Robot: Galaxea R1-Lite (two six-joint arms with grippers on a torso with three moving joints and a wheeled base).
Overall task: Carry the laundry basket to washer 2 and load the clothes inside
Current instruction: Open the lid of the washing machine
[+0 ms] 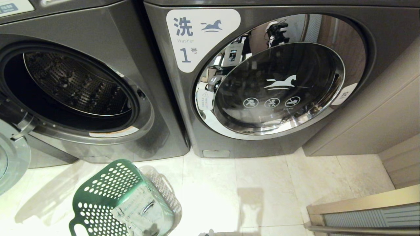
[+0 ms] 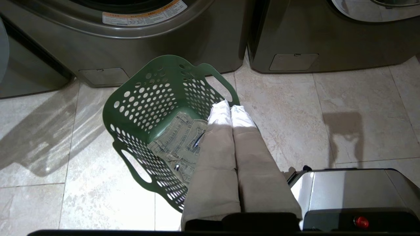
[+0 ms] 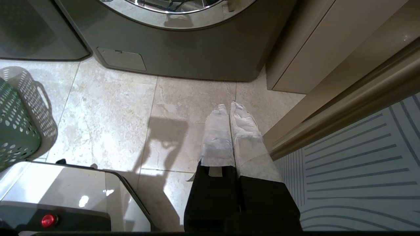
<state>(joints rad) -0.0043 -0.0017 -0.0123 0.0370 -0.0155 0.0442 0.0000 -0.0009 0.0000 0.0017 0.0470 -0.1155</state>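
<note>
**Green basket on the tiles, both claws clenched empty**

Green perforated plastic is what you see first: the laundry basket (image 2: 154,108) sits upright on the pale floor tiles (image 1: 262,190), just in front of the open washer (image 1: 98,88) on your left. Inside it lies the clothes (image 2: 177,144), a folded pale denim piece with a pocket seam showing, resting on the basket floor.

Your left gripper (image 2: 229,109) hangs over the basket's near rim beside one cut-out handle, its white-wrapped fingers pressed together and gripping nothing. Your right gripper (image 3: 229,109) hovers over bare tile well apart from the basket, likewise clenched on nothing.

The open machine shows its perforated drum, and its door (image 1: 10,160) swings out at the far left. Next to it stands a closed washer (image 1: 272,82) whose white label reads "洗", "Washer" and "1号" with a horse logo; the glass door repeats the horse above three round warning icons. A beige cabinet (image 1: 377,114) flanks it on the right.
</note>
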